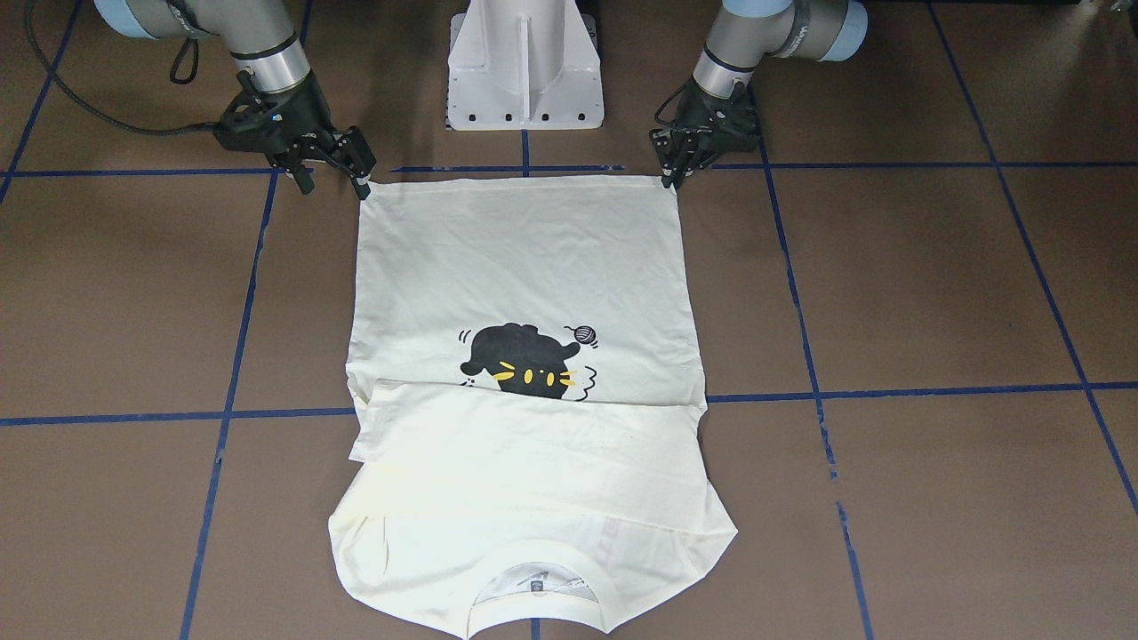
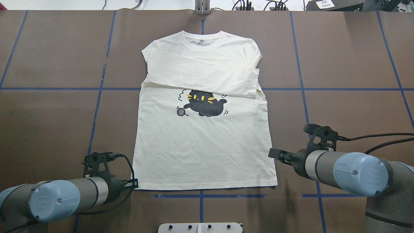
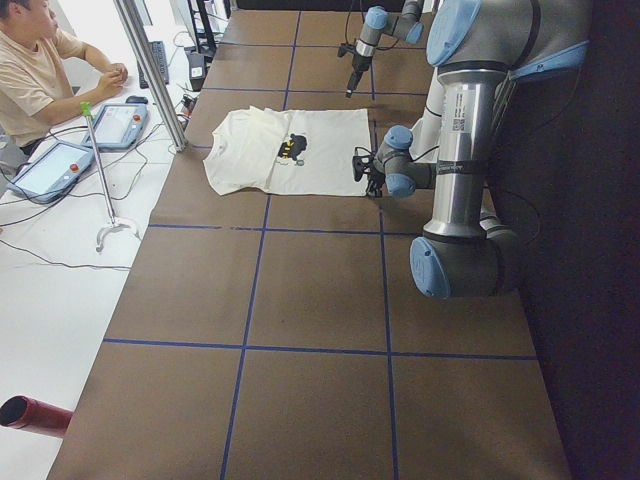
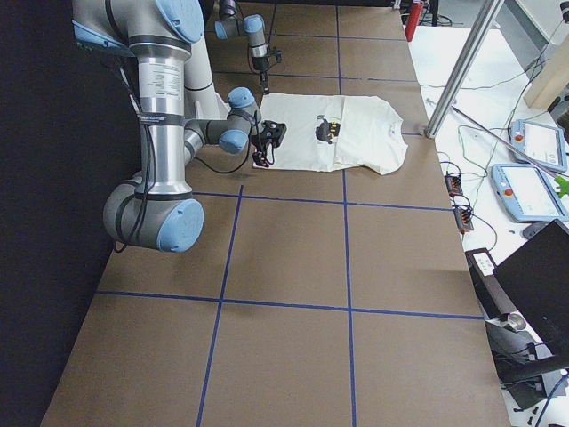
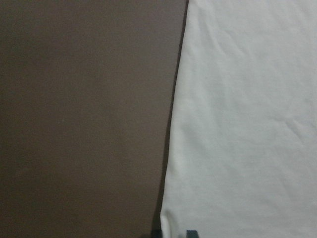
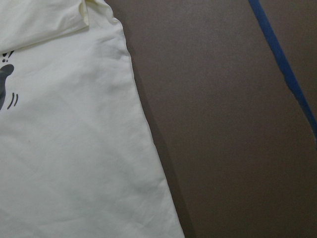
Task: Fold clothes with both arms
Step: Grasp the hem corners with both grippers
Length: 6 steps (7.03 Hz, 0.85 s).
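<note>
Shirt (image 2: 203,145) flat on the desk (image 2: 48,113), print side up, about midway between the desk's left and right ends. Its collar (image 2: 203,45) points to the far edge, away from the robot, and its hem runs along the near edge in front of the white pedestal (image 1: 524,71). One long sleeve (image 2: 200,77) is folded across the chest and covers the top of the black cat print (image 2: 205,105).

My left gripper (image 2: 132,184) sits low at the hem's left corner. Its fingers are close together, and in the wrist view the cloth's corner lies between the tips. I cannot tell whether they pinch it.

My right gripper (image 1: 335,185) is by the hem's right corner, just outside the shirt's side edge. Its fingers are spread wide and hold nothing.
</note>
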{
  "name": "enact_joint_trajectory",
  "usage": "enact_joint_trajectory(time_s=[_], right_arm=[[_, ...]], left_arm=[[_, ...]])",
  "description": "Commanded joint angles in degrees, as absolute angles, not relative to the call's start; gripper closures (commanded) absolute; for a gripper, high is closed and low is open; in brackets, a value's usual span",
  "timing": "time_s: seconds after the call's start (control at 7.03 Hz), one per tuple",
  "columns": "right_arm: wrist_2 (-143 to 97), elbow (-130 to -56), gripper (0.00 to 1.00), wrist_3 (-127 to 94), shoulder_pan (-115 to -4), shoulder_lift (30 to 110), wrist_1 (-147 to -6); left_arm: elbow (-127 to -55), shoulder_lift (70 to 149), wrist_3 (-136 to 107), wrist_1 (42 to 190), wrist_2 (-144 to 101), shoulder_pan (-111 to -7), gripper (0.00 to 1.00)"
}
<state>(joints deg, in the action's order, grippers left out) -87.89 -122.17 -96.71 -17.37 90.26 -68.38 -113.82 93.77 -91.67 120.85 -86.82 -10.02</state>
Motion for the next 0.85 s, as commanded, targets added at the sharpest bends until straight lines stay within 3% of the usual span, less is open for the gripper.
enact_joint_trajectory(time_s=[0.0,0.57,0.71], right_arm=[[-87.9,-122.1,0.0,-96.4,-17.2,90.4,-68.4],[-82.7,-123.4,0.0,-96.4,-13.7,89.4,-68.4],[-80.6,-123.1,0.06,-97.1,-11.8,88.9,-69.2]], left_arm=[[-113.9,93.6,-91.6,120.8,-86.7,-10.0,1.0],[-114.4,94.4,-91.2,120.6,-86.7,-10.0,1.0],[-114.5,94.5,-91.2,120.6,-86.7,-10.2,1.0]])
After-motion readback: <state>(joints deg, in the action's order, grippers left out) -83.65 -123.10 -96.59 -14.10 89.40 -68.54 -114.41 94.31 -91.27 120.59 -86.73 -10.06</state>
